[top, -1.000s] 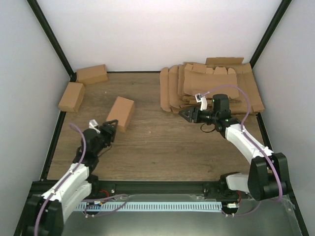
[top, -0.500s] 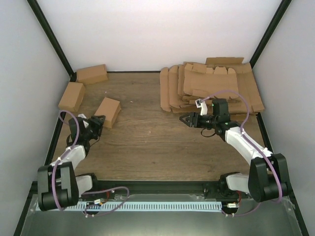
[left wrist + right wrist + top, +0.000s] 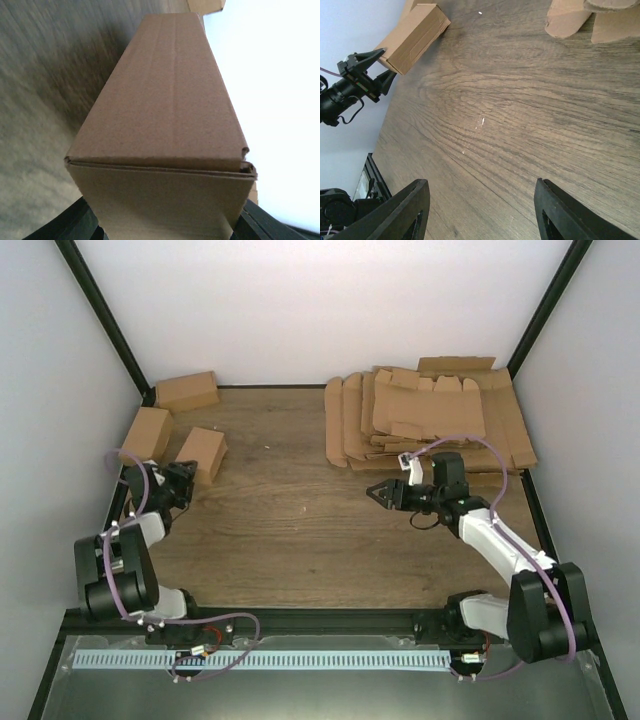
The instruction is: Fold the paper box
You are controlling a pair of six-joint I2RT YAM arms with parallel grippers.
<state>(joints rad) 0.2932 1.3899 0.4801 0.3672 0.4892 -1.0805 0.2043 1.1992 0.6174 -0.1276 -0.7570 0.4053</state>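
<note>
The paper box (image 3: 203, 453) is a folded brown oblong box lying at the table's left side. My left gripper (image 3: 182, 481) is shut on its near end. In the left wrist view the box (image 3: 165, 115) fills the frame and its end sits between my dark fingers (image 3: 82, 225). The right wrist view shows the box (image 3: 415, 37) with the left gripper (image 3: 372, 67) straddling its end. My right gripper (image 3: 378, 492) is open and empty, well above bare wood right of centre; its jaws stand wide apart (image 3: 480, 200).
Two other folded boxes (image 3: 187, 391) (image 3: 146, 435) lie at the back left corner, next to the held box. A pile of flat brown blanks (image 3: 430, 420) fills the back right; its edge shows in the right wrist view (image 3: 570, 17). Black frame posts stand at the corners.
My left gripper has carried the box left and back, from mid-left to beside the two folded boxes. My right gripper has drawn slightly toward the near side, away from the pile.
</note>
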